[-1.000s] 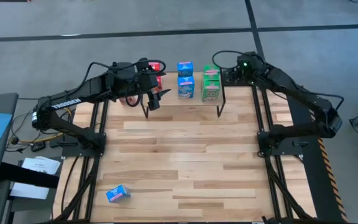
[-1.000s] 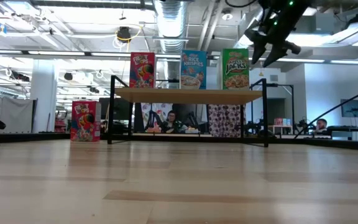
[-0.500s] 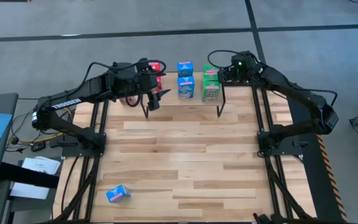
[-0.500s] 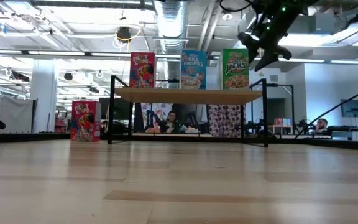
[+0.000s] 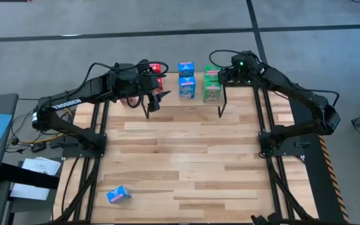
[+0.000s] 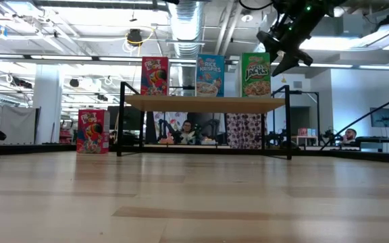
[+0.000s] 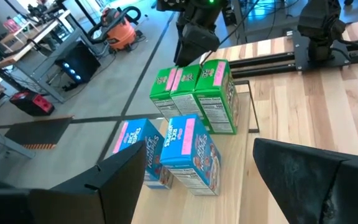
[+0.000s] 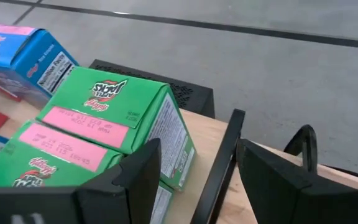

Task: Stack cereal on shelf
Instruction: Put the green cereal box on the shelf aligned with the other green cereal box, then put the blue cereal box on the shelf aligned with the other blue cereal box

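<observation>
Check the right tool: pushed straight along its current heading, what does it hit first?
Probably the rearmost green cardboard cereal box on the light-wood shelf. The right tool, fingers open, points at that box's corner and the shelf's black wire leg; which comes first is unclear.

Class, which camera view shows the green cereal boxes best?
Left wrist view: all three green boxes stand together, unobstructed. Right wrist shows mostly tops; low view one front; high view small tops.

Three green cereal boxes, three blue, three red, one shelf.
</observation>
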`<state>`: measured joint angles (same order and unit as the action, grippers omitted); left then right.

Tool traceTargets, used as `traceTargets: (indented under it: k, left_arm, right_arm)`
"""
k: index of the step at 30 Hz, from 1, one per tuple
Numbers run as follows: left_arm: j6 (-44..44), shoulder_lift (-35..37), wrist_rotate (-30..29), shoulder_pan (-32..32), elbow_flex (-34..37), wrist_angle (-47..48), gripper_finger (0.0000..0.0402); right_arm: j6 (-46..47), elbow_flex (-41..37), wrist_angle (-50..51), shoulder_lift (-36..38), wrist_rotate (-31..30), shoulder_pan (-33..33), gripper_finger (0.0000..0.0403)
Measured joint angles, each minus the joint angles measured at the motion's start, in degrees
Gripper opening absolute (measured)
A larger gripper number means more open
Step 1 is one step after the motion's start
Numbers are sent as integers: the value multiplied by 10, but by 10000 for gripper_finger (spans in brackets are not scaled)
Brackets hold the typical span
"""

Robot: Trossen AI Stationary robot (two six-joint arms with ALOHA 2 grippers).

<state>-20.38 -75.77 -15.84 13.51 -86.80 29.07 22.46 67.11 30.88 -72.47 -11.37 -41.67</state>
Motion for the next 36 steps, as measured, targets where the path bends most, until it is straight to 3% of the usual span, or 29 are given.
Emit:
traceTargets:
  k: [19,36]
  left_arm:
    - [0,0,0,0,0,16,286]
    - [107,37,0,-11,0,121,286]
  right_arm:
    - [0,-1,1,3,11,0,235]
    - [-5,-1,2,110,10,23,235]
